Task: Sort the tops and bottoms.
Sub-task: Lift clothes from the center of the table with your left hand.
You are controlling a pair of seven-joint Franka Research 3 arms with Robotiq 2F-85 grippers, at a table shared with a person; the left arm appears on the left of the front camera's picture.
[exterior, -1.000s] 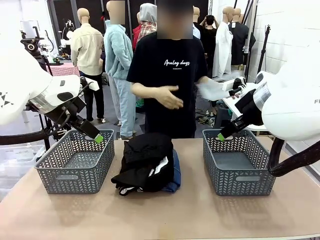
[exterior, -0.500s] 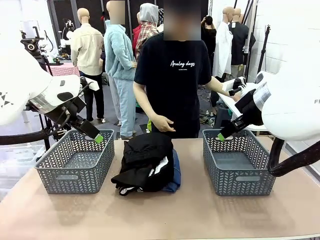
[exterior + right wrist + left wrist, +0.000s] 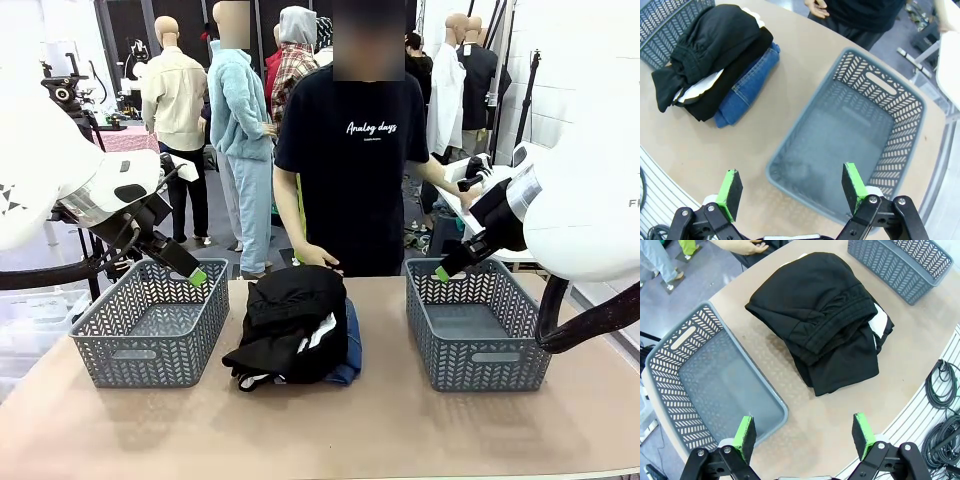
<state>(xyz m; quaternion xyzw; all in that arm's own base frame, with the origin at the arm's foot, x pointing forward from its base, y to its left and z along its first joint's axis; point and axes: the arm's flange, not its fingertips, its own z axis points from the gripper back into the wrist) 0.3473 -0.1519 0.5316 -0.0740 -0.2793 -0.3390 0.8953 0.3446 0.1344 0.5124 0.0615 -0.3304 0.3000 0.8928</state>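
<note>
Both tools hang with fingers spread wide and nothing in them, the left tool over the edge of the left grey lattice plastic basket, the right tool over the edge of the right grey lattice plastic basket. Between the baskets on the tan surface, plain black cloth tops are heaped over a white cloth top with black edging, with folded blue denim jeans at the bottom. The person's hand is at the far edge, just behind the pile.

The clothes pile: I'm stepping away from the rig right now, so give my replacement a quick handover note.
Left gripper: open, holding nothing, raised by the left basket.
Right gripper: open, holding nothing, over the right basket.
Black tops, a white top and the jeans lie stacked mid-table between the baskets, jeans lowest.
Person's hand is behind them.
Done: nothing sorted. Left: every garment.
</note>
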